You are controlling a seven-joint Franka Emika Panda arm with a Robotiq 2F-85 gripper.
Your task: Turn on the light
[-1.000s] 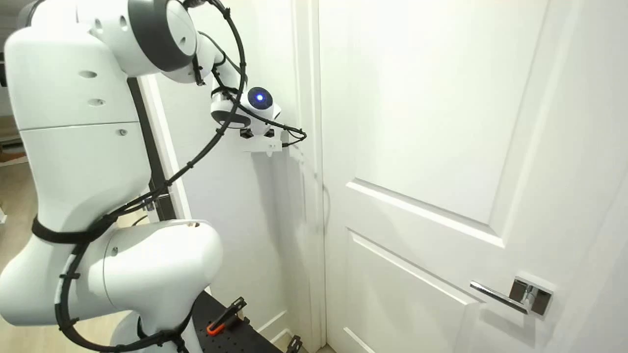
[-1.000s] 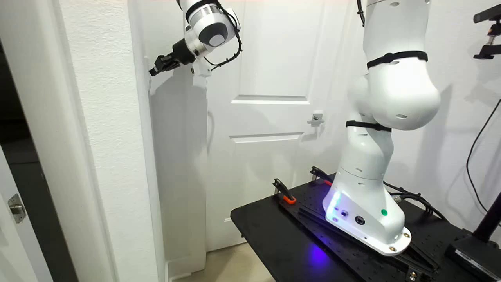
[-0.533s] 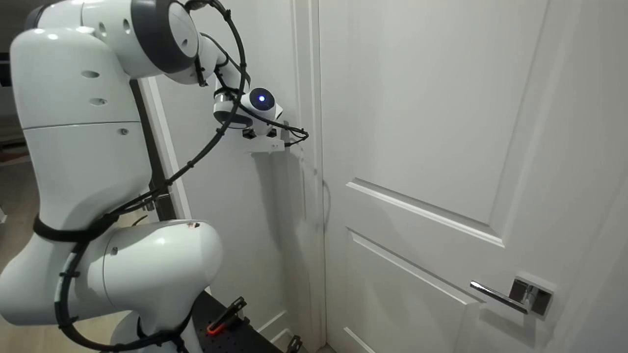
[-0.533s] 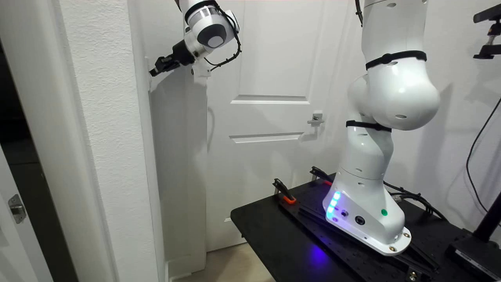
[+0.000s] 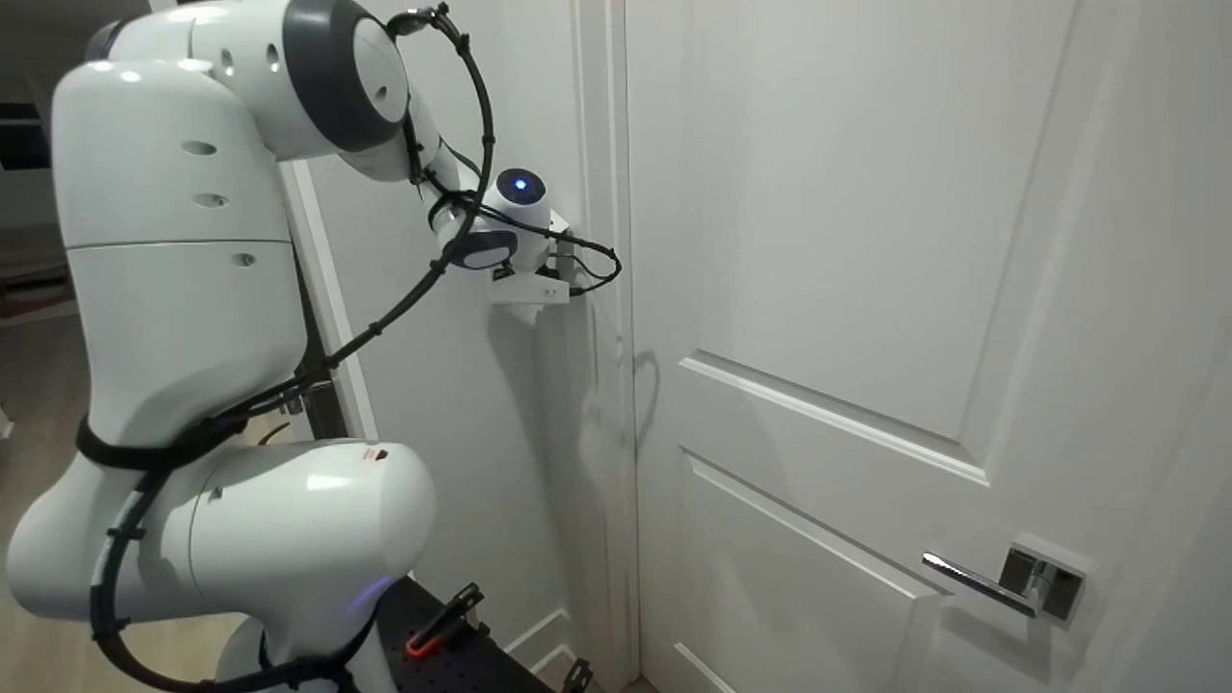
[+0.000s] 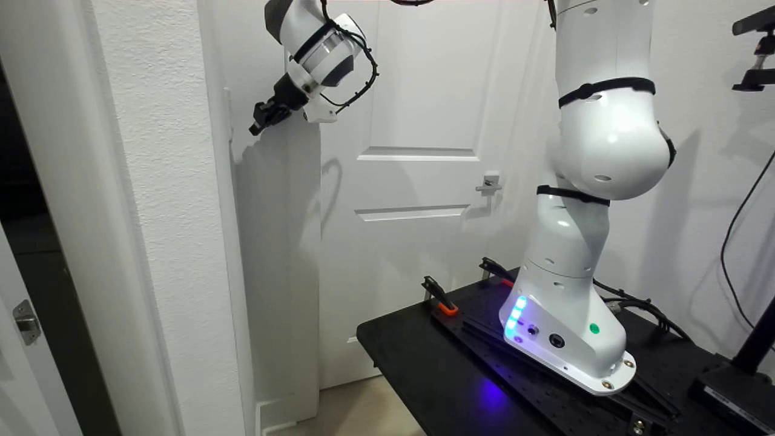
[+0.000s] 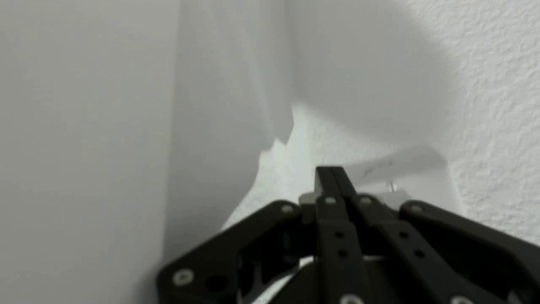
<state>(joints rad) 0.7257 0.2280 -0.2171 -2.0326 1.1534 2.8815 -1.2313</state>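
A white light switch plate [image 7: 428, 185] is on the textured wall in the wrist view, partly hidden behind my fingers and crossed by shadow. Its thin edge [image 6: 229, 112] shows on the wall in an exterior view. My black gripper [image 7: 333, 169] is shut, fingertips together with nothing between them. In an exterior view the gripper [image 6: 253, 131] points down and left, with a small gap between its tips and the plate. In an exterior view the wrist [image 5: 525, 226] and its camera mount hide the fingers. The lamp itself is out of view.
A white door [image 5: 818, 289] with a chrome handle [image 5: 1001, 582] stands beside the switch wall. A wall corner [image 6: 163, 212] juts out at the left. The arm's base stands on a black table [image 6: 418, 357] with clamps [image 6: 445, 303]. A cable loop [image 5: 606, 265] hangs off the wrist.
The room went from bright to dimmer between one second and half a second ago. Since then my gripper has drawn back from the switch plate and sits slightly lower, with the wrist turned.
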